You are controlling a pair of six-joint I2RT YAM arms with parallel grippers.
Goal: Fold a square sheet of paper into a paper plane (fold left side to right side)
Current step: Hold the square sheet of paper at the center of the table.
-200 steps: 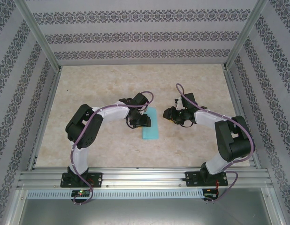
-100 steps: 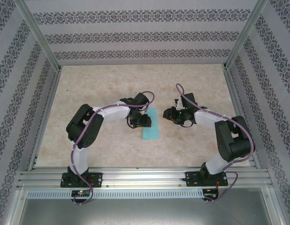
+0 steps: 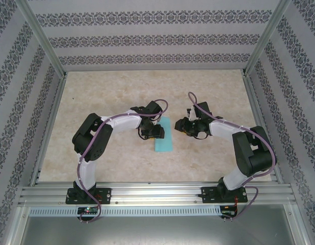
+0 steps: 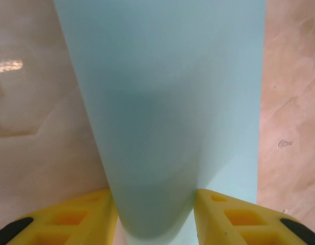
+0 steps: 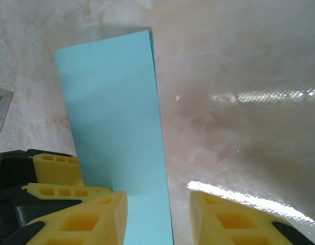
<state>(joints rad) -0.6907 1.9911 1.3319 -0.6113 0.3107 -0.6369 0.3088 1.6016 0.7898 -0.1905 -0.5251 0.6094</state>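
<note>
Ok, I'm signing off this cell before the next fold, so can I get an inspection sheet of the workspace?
Surface: beige marbled table, glare patches.
Job's things: turquoise sheet of paper, folded into a narrow strip, flat at centre.
Clutter: nothing seen.
Grippers: left tool at the strip's left edge, paper bulging between its yellow fingers; grip unclear. Right tool open, just short of the strip's right edge, jaws not closed on it.
Cables: purple cable along each arm, off the paper.
Surroundings: patterned walls, aluminium frame.

walls [image 3: 147, 38]: striped floral paper | table [image 3: 111, 97]: beige marbled | frame [image 3: 40, 38]: aluminium rails
</note>
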